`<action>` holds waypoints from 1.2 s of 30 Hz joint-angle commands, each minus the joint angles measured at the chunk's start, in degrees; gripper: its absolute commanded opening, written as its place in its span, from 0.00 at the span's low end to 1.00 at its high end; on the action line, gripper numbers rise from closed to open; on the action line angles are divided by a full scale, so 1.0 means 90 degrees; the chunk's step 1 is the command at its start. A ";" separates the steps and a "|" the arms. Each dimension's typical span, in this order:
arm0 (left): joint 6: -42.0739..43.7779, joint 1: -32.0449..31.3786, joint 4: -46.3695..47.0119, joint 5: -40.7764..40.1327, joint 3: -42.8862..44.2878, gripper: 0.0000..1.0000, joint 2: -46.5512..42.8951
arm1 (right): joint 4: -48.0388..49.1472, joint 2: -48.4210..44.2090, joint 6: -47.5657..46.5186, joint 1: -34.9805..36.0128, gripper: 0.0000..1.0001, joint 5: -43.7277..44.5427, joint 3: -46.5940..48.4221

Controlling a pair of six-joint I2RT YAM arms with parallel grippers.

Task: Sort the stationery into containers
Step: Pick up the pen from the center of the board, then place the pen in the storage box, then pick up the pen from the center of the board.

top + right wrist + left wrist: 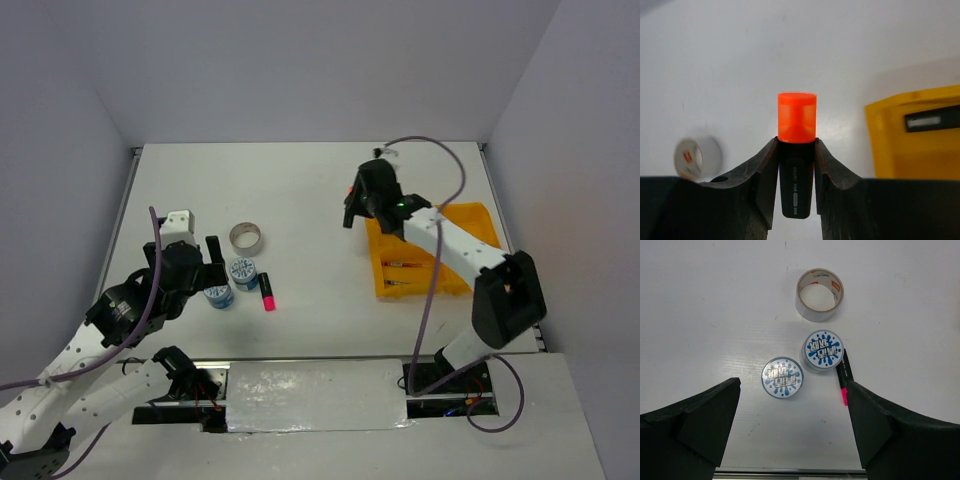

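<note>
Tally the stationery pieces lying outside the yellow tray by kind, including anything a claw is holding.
Highlighters: 2, the pink-capped highlighter on the table and the orange-capped highlighter held in the right gripper
Round tubs: 2
Tape ring: 1
Total: 5

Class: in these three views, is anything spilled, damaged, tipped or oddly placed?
Nothing spilled or damaged. One tub and the other tub sit lid-up, the tape ring rests flat, the pink-capped highlighter lies beside a tub, the right gripper grips the orange-capped highlighter.
</note>
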 commanded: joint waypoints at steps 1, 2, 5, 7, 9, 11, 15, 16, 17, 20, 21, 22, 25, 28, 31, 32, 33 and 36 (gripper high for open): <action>0.0202 0.0024 0.0268 0.0102 -0.0065 0.99 -0.0049 | 0.0417 -0.0640 0.1204 -0.0754 0.00 0.1088 -0.0848; 0.0202 0.0024 0.0269 0.0112 -0.0065 0.99 -0.0049 | 0.0523 -0.0883 0.1372 -0.0902 0.00 0.1341 -0.1016; 0.0251 0.0024 0.0308 0.0170 -0.0075 0.99 -0.0049 | 0.0603 -0.1148 0.1861 -0.1401 0.00 0.1616 -0.1515; 0.0251 0.0024 0.0308 0.0190 -0.0075 0.99 -0.0029 | 0.0554 -0.1188 0.2114 -0.1615 0.02 0.1753 -0.1623; 0.0261 0.0015 0.0308 0.0190 -0.0075 0.99 -0.0029 | 0.0554 -0.1149 0.2155 -0.1694 0.04 0.1793 -0.1585; 0.0280 0.0015 0.0327 0.0219 -0.0085 0.99 -0.0049 | 0.0360 -0.1051 0.2232 -0.1734 0.10 0.1861 -0.1487; 0.0359 0.0024 0.0425 0.0356 -0.0114 0.99 -0.0127 | 0.0544 -0.1148 0.2213 -0.1753 0.36 0.1774 -0.1671; 0.0368 0.0015 0.0425 0.0365 -0.0124 0.99 -0.0127 | 0.0554 -0.1207 0.2223 -0.1753 0.54 0.1754 -0.1692; 0.0378 0.0024 0.0435 0.0385 -0.0124 0.99 -0.0117 | 0.0573 -0.1236 0.2223 -0.1753 0.60 0.1725 -0.1721; 0.0359 0.0024 0.0405 0.0356 -0.0114 0.99 -0.0088 | 0.0544 -0.1373 0.2165 -0.1744 0.73 0.1686 -0.1741; 0.0359 0.0024 0.0415 0.0346 -0.0114 0.99 -0.0088 | 0.0534 -0.1393 0.2107 -0.1753 0.76 0.1676 -0.1721; 0.0359 0.0024 0.0415 0.0346 -0.0114 0.99 -0.0088 | 0.0544 -0.1461 0.2058 -0.1753 0.78 0.1647 -0.1692; 0.0271 0.0024 0.0366 0.0249 -0.0095 0.99 -0.0098 | 0.0952 -0.1617 0.1541 -0.1646 0.81 0.1055 -0.1614; -0.0059 0.0082 0.0142 -0.0248 -0.0017 0.99 -0.0059 | 0.1957 -0.1423 0.0020 -0.1072 1.00 -0.1174 -0.1400; -0.0557 0.0510 -0.0354 -0.0883 0.0159 0.99 0.0039 | 0.0319 -0.0536 -0.1105 0.0634 1.00 -0.0713 -0.0036; -0.0666 0.0629 -0.0453 -0.1010 0.0217 0.99 0.0010 | 0.0029 -0.0282 -0.1310 0.1065 1.00 0.0366 0.0490; -0.0754 0.0756 -0.0512 -0.1108 0.0227 0.99 -0.0106 | -0.0186 0.0204 -0.1264 0.1417 1.00 0.0686 0.0679; -0.0677 0.1098 -0.0357 -0.1080 0.0120 0.99 -0.0554 | -0.0570 0.0821 -0.0815 0.2249 0.98 0.0895 0.1033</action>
